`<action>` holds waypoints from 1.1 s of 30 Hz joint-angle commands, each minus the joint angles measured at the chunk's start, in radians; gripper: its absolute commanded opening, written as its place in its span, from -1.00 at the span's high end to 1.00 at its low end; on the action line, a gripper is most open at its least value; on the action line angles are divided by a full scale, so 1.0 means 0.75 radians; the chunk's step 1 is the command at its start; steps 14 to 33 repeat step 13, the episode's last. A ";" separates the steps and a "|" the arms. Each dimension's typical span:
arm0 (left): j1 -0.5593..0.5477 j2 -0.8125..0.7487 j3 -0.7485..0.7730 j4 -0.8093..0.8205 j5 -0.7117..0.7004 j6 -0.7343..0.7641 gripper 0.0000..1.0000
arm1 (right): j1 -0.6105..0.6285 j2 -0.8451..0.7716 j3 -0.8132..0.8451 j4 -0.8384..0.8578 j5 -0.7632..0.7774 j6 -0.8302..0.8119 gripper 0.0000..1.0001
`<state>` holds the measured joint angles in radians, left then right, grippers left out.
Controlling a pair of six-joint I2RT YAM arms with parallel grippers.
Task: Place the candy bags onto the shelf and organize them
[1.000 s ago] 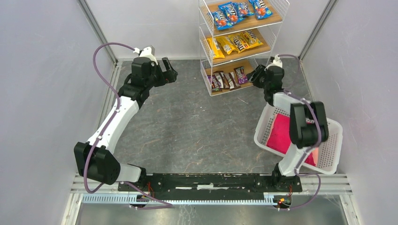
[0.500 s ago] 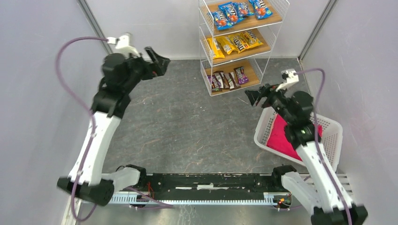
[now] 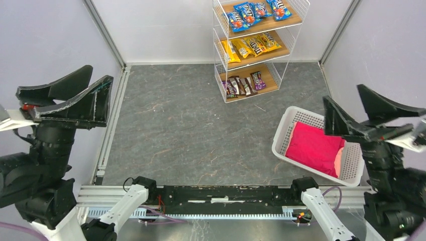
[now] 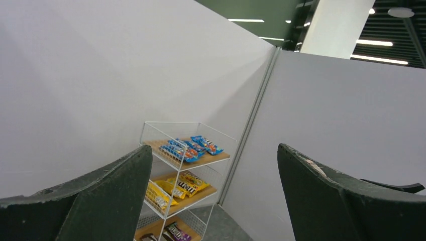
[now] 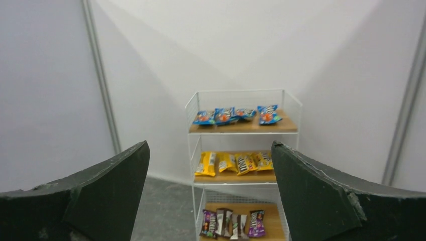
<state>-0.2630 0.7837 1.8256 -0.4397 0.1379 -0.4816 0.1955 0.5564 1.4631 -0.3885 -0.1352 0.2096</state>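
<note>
Left pincer (image 3: 102,74) and right pincer (image 3: 342,93) both stand spread wide and empty, high at the near corners, likely parked because sorting looks finished. Small glossy candy bags (image 3: 251,47) lie grouped by colour on all 3 wooden tiers of the tall white wire shelf (image 3: 282,50), far centre.
</note>
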 commanded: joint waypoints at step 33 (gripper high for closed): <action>0.007 0.003 0.024 -0.017 -0.032 -0.002 -1.00 | 0.010 0.008 0.030 -0.124 0.192 -0.155 -0.96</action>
